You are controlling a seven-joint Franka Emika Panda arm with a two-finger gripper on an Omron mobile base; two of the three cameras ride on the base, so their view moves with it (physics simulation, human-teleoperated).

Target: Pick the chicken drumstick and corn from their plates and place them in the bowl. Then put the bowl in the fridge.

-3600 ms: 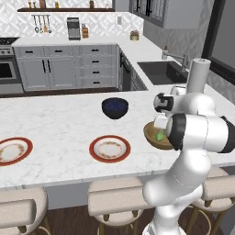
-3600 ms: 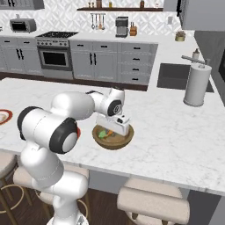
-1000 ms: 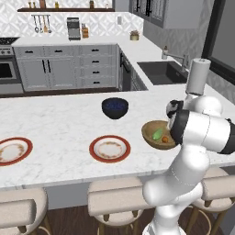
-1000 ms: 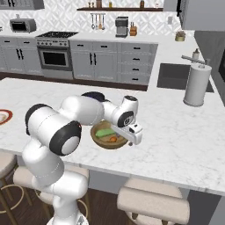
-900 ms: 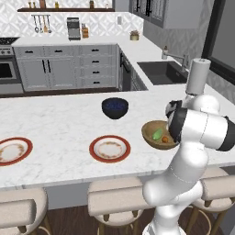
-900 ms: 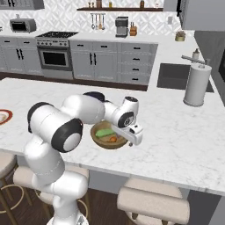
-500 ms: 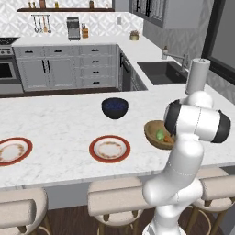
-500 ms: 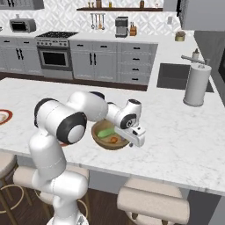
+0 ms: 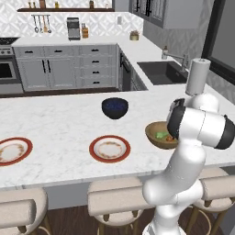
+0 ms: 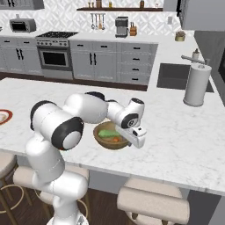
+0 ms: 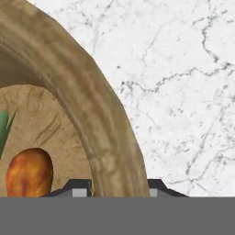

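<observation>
While the arm bends low at the right of the left base view, the bowl (image 9: 158, 136) sits on the white marble surface (image 9: 59, 124), partly hidden behind the arm, with the green corn (image 9: 161, 135) and a spot of orange drumstick (image 9: 169, 138) inside it. Two plates (image 9: 109, 148) lie to its left, one near the bowl and the other (image 9: 13, 151) well apart at the edge, and a dark bowl (image 9: 114, 107) stands farther back

From the right base view, the end effector (image 10: 130, 139) reaches down at the bowl's (image 10: 103, 141) right rim; corn (image 10: 107, 132) and drumstick (image 10: 115, 139) rest inside. A paper towel roll (image 10: 197, 85) stands near the sink (image 10: 173, 75)

Through the hand view, the tan rim (image 11: 78, 92) passes between the two fingertips (image 11: 79, 189), which are clenched on it, one inside and one outside. The drumstick (image 11: 28, 172) lies on the bowl's floor just beside the inner tip, with a green husk tip (image 11: 4, 126) at the left edge
</observation>
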